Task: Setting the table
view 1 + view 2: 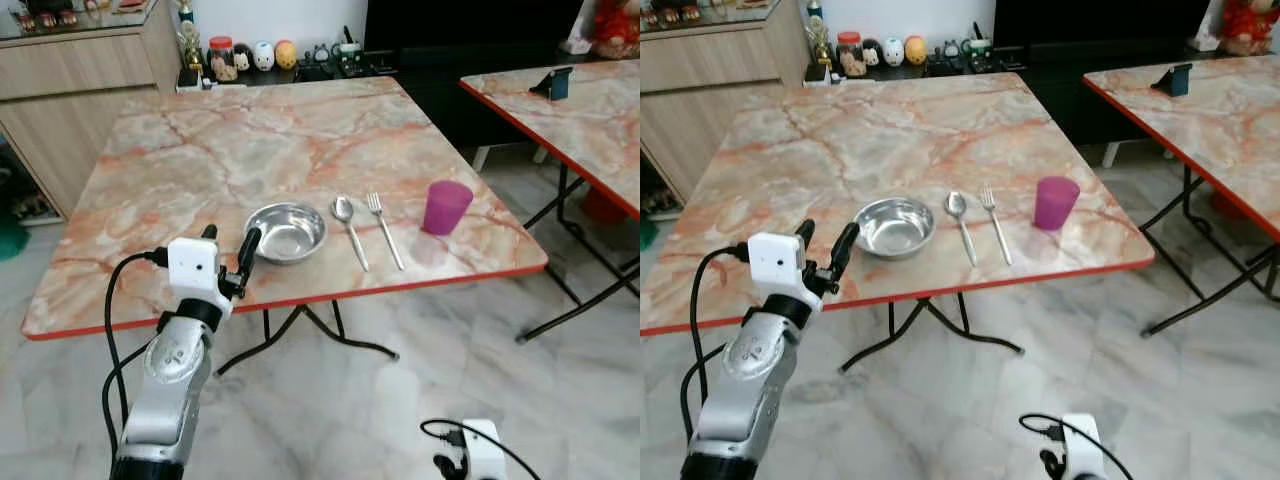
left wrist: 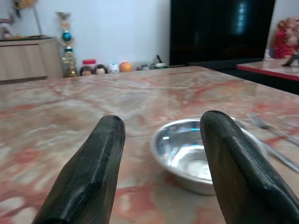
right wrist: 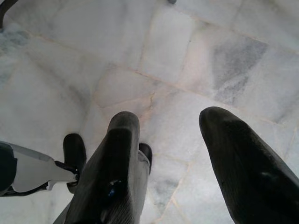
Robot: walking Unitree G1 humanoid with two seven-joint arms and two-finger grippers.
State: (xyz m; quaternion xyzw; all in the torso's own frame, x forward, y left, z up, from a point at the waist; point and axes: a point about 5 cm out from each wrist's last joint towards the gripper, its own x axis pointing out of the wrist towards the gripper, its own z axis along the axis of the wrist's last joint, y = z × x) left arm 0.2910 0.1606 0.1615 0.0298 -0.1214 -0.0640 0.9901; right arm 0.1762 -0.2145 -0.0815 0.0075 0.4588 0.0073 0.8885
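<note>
A steel bowl (image 1: 287, 232) sits near the front edge of the marble table (image 1: 220, 150). To its right lie a spoon (image 1: 348, 228) and a fork (image 1: 383, 228), side by side, then a purple cup (image 1: 445, 207) standing upright. My left gripper (image 1: 229, 250) hovers open at the table's front edge, just left of the bowl, its fingers (image 2: 93, 172) apart with nothing between them; the bowl (image 2: 201, 154) lies just beyond them. My right arm (image 1: 470, 455) hangs low, and its gripper (image 3: 177, 154) is open above the floor.
A second marble table (image 1: 580, 110) with a small blue stand (image 1: 555, 82) is at the right. A wooden cabinet (image 1: 70, 90) stands at the back left, and a low shelf with jars and figurines (image 1: 250, 55) runs along the wall. The tiled floor (image 1: 400, 400) lies before the table.
</note>
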